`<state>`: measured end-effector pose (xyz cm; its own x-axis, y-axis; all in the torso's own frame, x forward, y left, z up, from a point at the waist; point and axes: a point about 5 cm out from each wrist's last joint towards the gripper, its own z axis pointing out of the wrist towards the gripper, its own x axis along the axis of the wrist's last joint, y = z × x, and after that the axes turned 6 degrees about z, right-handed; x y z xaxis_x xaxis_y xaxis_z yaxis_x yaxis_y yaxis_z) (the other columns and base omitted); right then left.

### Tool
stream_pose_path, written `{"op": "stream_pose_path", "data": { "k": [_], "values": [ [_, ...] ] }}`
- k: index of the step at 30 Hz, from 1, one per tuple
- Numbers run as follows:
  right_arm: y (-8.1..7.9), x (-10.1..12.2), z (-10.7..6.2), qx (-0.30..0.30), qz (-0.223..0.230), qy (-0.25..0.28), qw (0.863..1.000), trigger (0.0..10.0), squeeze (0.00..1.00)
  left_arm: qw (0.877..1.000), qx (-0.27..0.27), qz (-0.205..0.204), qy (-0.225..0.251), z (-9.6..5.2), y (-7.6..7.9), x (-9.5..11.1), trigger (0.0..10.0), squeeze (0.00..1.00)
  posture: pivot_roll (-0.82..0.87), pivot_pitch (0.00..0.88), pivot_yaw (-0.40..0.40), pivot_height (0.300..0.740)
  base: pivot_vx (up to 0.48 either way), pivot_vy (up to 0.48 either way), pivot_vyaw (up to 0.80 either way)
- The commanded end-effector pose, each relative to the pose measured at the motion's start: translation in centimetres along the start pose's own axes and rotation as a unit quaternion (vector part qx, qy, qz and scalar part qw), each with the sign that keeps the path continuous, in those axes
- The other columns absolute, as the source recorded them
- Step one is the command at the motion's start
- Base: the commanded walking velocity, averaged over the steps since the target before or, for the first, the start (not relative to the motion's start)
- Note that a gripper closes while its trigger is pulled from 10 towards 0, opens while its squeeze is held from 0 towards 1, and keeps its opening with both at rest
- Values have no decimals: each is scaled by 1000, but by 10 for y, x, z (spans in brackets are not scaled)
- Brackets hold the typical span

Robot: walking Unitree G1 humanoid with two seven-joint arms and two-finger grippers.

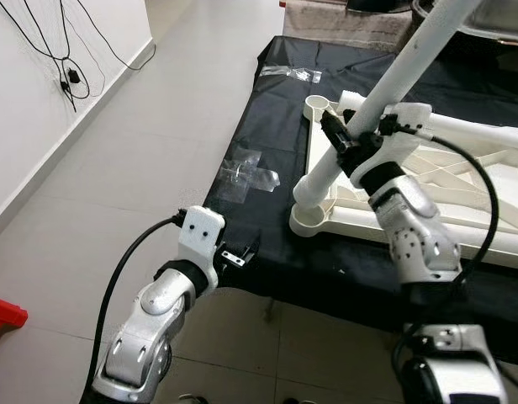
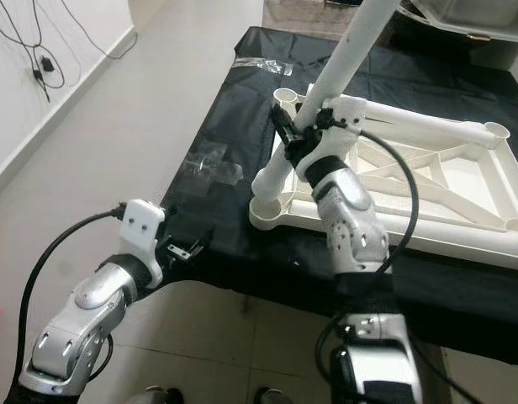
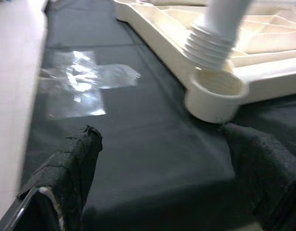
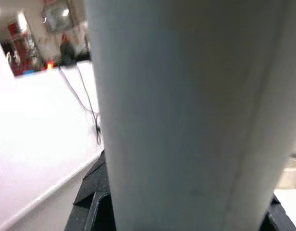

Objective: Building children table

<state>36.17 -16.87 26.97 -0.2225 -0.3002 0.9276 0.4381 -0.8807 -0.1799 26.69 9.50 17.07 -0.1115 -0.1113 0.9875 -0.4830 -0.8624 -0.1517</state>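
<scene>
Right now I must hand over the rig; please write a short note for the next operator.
Right gripper: shut on the white table leg, which leans tilted.
Left gripper: open, holding nothing, at the near edge of the black cloth.
Upside-down tabletop lies on the cloth.
Done: the leg's threaded end sits at the near corner socket, not yet screwed in.
Left: straighten, screw in. Other sockets are without legs.

Pale tiled floor meets a white wall where black cables hang.
</scene>
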Motion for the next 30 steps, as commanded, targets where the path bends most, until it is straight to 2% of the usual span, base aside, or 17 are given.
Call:
{"op": "stream_pose_path", "data": {
  "k": [1, 4, 8, 10, 12, 16, 19, 22, 30],
  "values": [
    [5, -14, -2, 10, 4, -43, 999, 10000, 0, 1000, -19, -13, -4, -4, 8, -1, 10000, 0, 102, 248, -91, 740, 0, 0, 0],
    [17, -14, -4, 35, 17, -74, 996, 10000, 0, 999, -38, -23, -9, -11, 15, -2, 10000, 0, 109, 262, -89, 740, 0, 0, 0],
    [20, -13, -6, 56, 32, -88, 994, 10000, 0, 998, -47, -26, -13, -16, 18, -3, 10000, 0, 113, 271, -91, 740, 0, 0, 0],
    [18, -11, -15, 141, 73, -110, 981, 10000, 0, 997, -65, -36, -22, -22, 25, -4, 10000, 0, 113, 281, -85, 740, 0, 0, 0],
    [11, -11, -21, 200, 94, -121, 968, 10000, 0, 996, -77, -41, -27, -26, 30, -5, 10000, 0, 114, 289, -80, 740, 0, 0, 0],
    [6, -18, -25, 243, 100, -143, 954, 10000, 0, 995, -88, -44, -32, -28, 33, -4, 10000, 0, 118, 295, -80, 740, 0, 0, 0],
    [6, -23, -26, 251, 94, -157, 951, 10000, 0, 994, -92, -45, -33, -30, 34, -4, 10000, 0, 123, 300, -81, 740, 0, 0, 0],
    [10, -34, -24, 243, 66, -180, 951, 10000, 0, 994, -95, -45, -37, -33, 34, -3, 10000, 0, 126, 305, -82, 740, 0, 0, 0],
    [17, -33, -16, 223, 51, -189, 955, 10000, 0, 993, -94, -49, -44, -37, 36, -3, 10000, 0, 123, 307, -85, 740, 0, 0, 0]
  ]
}}
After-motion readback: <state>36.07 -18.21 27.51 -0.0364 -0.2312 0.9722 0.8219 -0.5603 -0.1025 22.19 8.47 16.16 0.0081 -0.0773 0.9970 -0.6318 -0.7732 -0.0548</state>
